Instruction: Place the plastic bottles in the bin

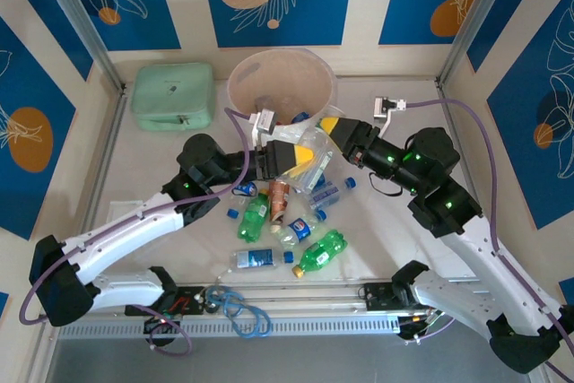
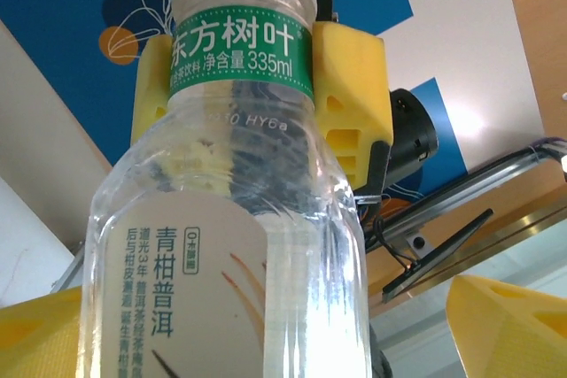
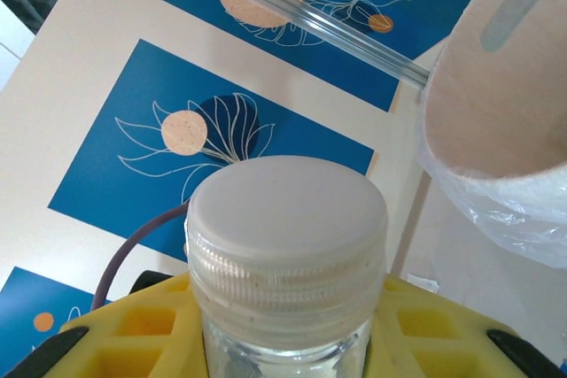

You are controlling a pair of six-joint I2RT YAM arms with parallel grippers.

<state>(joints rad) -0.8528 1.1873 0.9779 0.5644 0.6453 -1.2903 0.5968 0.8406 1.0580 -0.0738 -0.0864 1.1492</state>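
Observation:
A clear bottle [image 1: 314, 152] with a white cap [image 3: 288, 214] and a green neck label [image 2: 241, 50] hangs just in front of the bin [image 1: 242, 87], between both grippers. My right gripper [image 1: 334, 128] is shut on its neck, and its yellow fingers [image 2: 351, 86] clasp both sides. My left gripper [image 1: 291, 161] sits at the bottle's lower body, open. One of its fingers [image 2: 505, 325] stands apart from the bottle wall. Several more bottles lie on the table: green ones [image 1: 323, 253] [image 1: 254, 219], a blue-labelled one [image 1: 256, 259] and a brown one [image 1: 279, 199].
A mint-green case [image 1: 173, 94] sits left of the bin. The bin's peach inside [image 3: 496, 104] is close on the right in the right wrist view. Blue cable loops [image 1: 240, 309] lie on the front rail. Blue caps [image 1: 232, 214] sit on some of the bottles.

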